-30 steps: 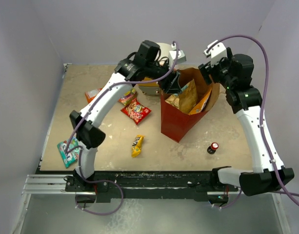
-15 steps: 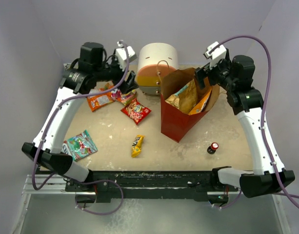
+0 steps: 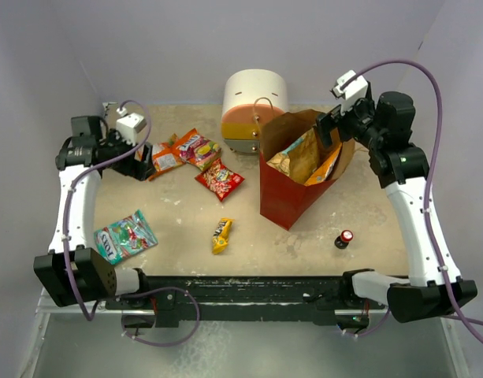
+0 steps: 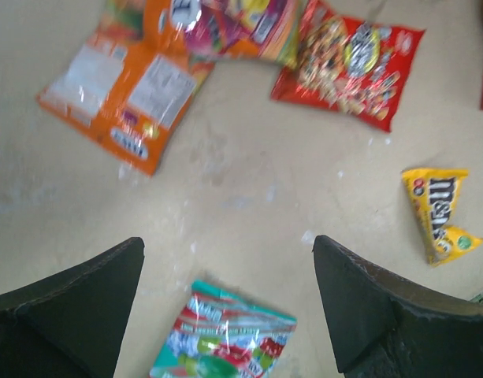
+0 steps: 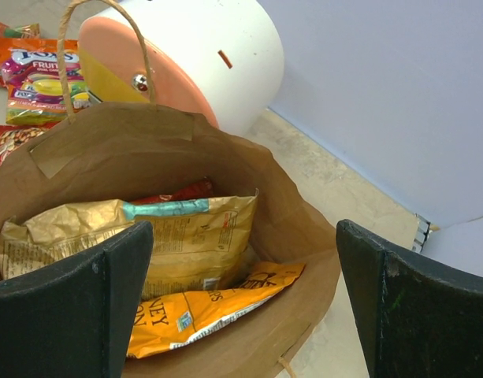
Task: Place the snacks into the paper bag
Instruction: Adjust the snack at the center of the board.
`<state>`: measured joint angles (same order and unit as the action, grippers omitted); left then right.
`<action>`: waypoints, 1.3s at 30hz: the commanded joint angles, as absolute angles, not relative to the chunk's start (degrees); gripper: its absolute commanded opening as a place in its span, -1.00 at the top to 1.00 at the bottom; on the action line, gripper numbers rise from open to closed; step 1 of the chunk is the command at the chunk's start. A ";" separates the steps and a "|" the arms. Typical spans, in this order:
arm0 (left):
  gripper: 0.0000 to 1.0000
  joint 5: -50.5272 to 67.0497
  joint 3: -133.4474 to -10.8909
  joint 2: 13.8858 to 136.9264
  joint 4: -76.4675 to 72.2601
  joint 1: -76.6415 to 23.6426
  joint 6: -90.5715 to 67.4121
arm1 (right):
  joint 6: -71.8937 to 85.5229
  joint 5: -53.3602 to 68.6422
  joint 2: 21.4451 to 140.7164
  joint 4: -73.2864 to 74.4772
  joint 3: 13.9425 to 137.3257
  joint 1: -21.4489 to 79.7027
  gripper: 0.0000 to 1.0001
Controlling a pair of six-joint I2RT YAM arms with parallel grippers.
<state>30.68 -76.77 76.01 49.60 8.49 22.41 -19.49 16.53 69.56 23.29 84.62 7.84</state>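
The paper bag point(image 3: 284, 201), brown with red sides, stands upright right of centre. Inside it lie a tan chip bag point(image 5: 146, 236), an orange chip bag point(image 5: 217, 303) and a red packet point(image 5: 174, 193) behind them. My right gripper point(image 5: 243, 232) hangs open just above the bag's mouth point(image 3: 332, 130), holding nothing. My left gripper point(image 3: 140, 161) is open over the far left of the table, empty point(image 4: 228, 248). Below it lie an orange packet point(image 4: 127, 90), a red packet point(image 4: 347, 59), a yellow M&M's packet point(image 4: 440, 213) and a teal candy bag point(image 4: 225, 339).
A round white, orange and yellow drawer unit point(image 3: 253, 106) stands right behind the bag, touching its handle side. A small red-and-white capped bottle point(image 3: 346, 239) sits near the front right. A colourful fruit-snack packet point(image 3: 198, 148) overlaps the orange one. Walls close in the table on three sides.
My left arm has swung away from the bag to the table's far left and its jaws have opened. The right gripper has opened wider above the bag's mouth.
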 commanded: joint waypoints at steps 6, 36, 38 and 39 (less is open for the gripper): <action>-0.84 29.25 -64.97 70.49 53.62 24.29 35.68 | -19.05 21.47 66.10 23.09 84.34 7.31 -0.99; -0.64 30.19 -64.01 99.05 56.41 45.72 65.83 | -18.71 27.65 67.65 25.33 83.91 7.29 -0.94; -0.55 29.88 -63.61 99.70 56.68 45.38 66.47 | -18.85 27.14 67.52 25.31 83.66 7.29 -0.94; -0.51 29.57 -63.41 99.89 56.81 45.37 66.90 | -18.89 26.96 67.46 25.33 83.60 7.21 -0.94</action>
